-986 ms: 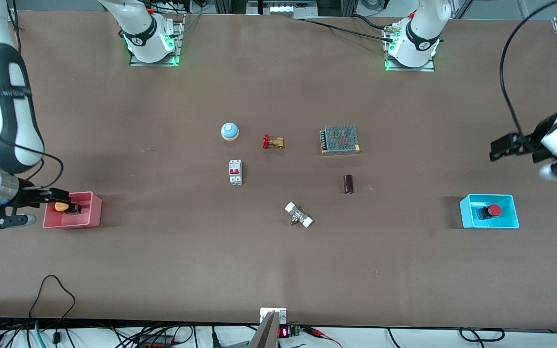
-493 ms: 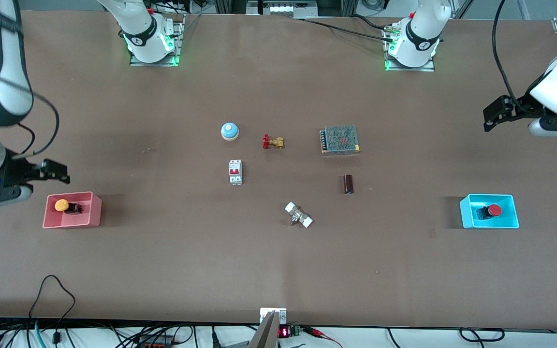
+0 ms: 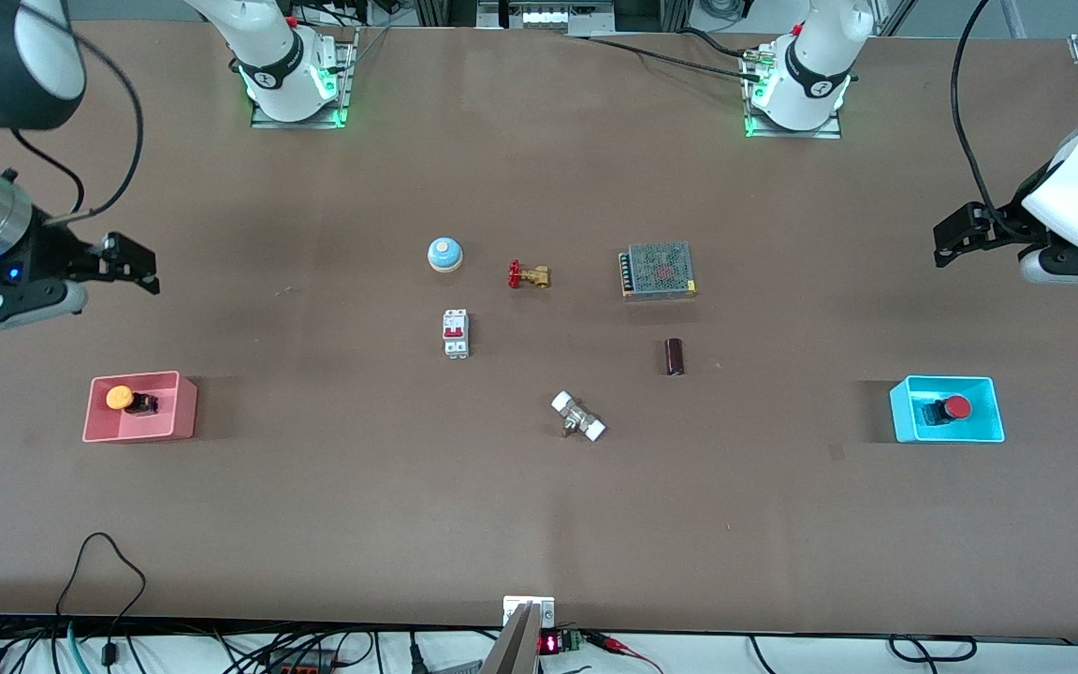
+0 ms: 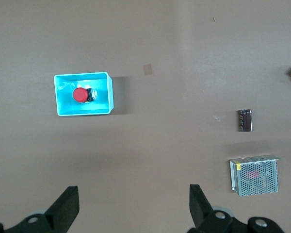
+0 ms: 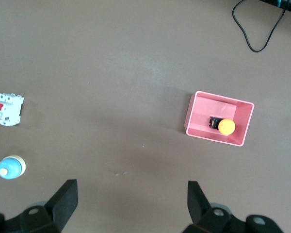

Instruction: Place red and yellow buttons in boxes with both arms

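The yellow button [image 3: 121,398] lies in the pink-red box [image 3: 185,412] at the right arm's end of the table; both show in the right wrist view, button [image 5: 226,126] and box [image 5: 196,124]. The red button [image 3: 955,408] lies in the cyan box [image 3: 904,412] at the left arm's end; the left wrist view shows this button [image 4: 80,94] and its box [image 4: 106,94]. My right gripper [image 3: 132,262] is open and empty, high over bare table. My left gripper [image 3: 955,234] is open and empty, high over bare table. Both show wide-open jaws in their own wrist views.
Mid-table stand a pale blue dome bell [image 3: 444,254], a brass valve with red handle [image 3: 529,275], a grey mesh unit [image 3: 658,271], a white circuit breaker [image 3: 456,332], a dark cylinder [image 3: 675,357] and a white-capped metal fitting [image 3: 577,417]. A black cable [image 3: 113,562] loops at the near edge.
My right gripper has let go of the yellow button in the pink-red box and risen away from it. My left gripper has barely moved and is still high over the table.
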`<state>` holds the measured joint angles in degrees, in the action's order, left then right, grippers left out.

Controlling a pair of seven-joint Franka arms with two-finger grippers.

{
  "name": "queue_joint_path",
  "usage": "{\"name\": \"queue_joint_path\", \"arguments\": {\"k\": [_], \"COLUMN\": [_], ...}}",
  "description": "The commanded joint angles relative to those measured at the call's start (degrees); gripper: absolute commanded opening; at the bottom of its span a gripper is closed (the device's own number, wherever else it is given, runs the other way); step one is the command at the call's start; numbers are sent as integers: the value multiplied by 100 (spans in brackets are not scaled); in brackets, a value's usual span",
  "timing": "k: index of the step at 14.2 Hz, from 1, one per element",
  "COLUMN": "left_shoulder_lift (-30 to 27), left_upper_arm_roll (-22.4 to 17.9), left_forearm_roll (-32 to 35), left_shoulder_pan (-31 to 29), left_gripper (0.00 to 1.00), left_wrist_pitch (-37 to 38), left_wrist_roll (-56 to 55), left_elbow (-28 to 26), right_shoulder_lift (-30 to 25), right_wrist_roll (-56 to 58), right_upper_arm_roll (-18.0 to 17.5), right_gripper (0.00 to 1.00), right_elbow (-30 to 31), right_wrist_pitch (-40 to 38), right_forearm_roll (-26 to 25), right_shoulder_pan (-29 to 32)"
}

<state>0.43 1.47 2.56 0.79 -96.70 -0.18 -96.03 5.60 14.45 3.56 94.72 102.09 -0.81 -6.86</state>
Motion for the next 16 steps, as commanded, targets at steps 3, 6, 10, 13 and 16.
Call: {"name": "queue_joint_path", "arguments": {"k": [3,6,10,13,16], "left_shoulder_lift": [10,10,18,18,10], "left_upper_arm_roll": [2,2,-7,-7,-7], "left_forearm_roll": [69,69,69,69,69], "left_shoulder_pan": [61,53,18,9,17], "left_gripper": [100,100,100,100,100], "left_wrist_pitch": [81,81,81,125,168], "left_wrist_roll": [-26,-26,-26,-26,-26], "left_elbow": [146,155,164,172,164], "right_shoulder_lift": [-243,-164,-23,11,47], "right_wrist_roll": [24,-30,-807,-1409,-1471], "right_upper_arm_roll": [-189,-268,-268,-251,-251], "right_gripper": [100,100,100,100,100], "right_elbow": [4,-163,-428,-428,-428], "right_wrist_pitch": [-364,-470,-708,-690,-690], "right_forearm_roll": [-174,-183,-156,-86,-86], "right_shoulder_pan": [-26,-8,-78,-52,-61]}}
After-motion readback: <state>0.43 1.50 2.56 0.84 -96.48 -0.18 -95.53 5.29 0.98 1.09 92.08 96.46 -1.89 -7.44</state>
